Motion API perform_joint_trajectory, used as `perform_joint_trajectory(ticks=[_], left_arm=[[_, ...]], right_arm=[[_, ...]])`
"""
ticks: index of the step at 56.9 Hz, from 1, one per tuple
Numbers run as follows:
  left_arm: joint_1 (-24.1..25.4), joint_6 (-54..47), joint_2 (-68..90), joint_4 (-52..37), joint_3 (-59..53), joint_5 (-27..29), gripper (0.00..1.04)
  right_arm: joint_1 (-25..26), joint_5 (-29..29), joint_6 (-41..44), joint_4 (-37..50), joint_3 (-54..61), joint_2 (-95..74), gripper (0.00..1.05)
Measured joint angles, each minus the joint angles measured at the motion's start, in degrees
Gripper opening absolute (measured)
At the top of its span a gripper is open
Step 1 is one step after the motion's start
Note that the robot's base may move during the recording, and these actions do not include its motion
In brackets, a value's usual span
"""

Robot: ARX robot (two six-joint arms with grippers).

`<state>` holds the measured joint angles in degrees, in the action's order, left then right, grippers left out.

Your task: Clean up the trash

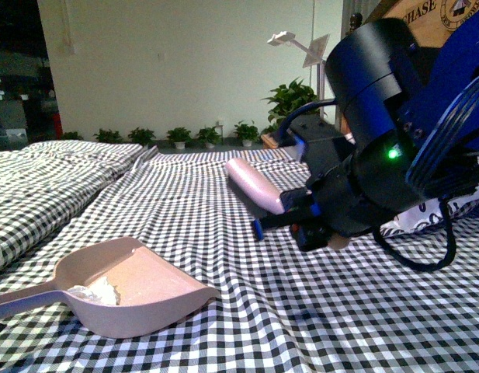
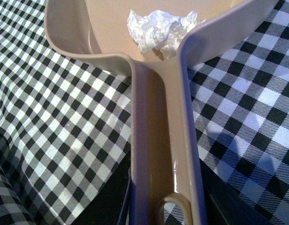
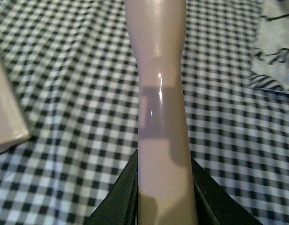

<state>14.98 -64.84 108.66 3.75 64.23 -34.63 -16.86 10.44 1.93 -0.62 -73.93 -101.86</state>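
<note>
Trash: crumpled white paper wad (image 2: 159,30) lies inside the pinkish-beige plastic dustpan (image 1: 157,291), at its rear wall by the handle.
Left gripper (image 2: 163,206): clamped on the dustpan handle.
Right gripper (image 3: 164,197): clamped on a pink plastic brush handle (image 3: 159,93).
Room: black-and-white checked cloth (image 1: 317,311) lies open beyond the dustpan's front lip.

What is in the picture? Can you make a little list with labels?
surface: checkered cloth
dustpan: pink, resting on the cloth
paper wad: white, crumpled, inside the dustpan near its handle
left gripper: shut on the dustpan handle
right gripper: shut on a pink handle, held above the cloth
background: potted plants along a white wall
</note>
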Motion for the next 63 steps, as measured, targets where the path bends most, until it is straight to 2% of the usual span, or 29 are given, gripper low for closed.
perform_joint_trajectory(ticks=[5, 15, 24, 46, 63], left_arm=[[0.0, 0.0, 0.0, 0.0, 0.0, 0.0, 0.28], [0.0, 0.0, 0.0, 0.0, 0.0, 0.0, 0.28], [0.0, 0.0, 0.0, 0.0, 0.0, 0.0, 0.28], [0.0, 0.0, 0.0, 0.0, 0.0, 0.0, 0.28], [0.0, 0.0, 0.0, 0.0, 0.0, 0.0, 0.28]], right_arm=[[3.26, 2.23, -0.55, 1.29, -0.04, 1.44, 0.21], [8.48, 1.81, -1.25, 2.54, 0.81, 6.4, 0.21], [10.86, 0.61, -1.27, 3.67, 4.24, 13.25, 0.21], [11.15, -0.98, -2.64, 5.9, 15.67, 24.48, 0.21], [10.97, -1.05, -3.72, 6.54, 17.59, 27.3, 0.21]])
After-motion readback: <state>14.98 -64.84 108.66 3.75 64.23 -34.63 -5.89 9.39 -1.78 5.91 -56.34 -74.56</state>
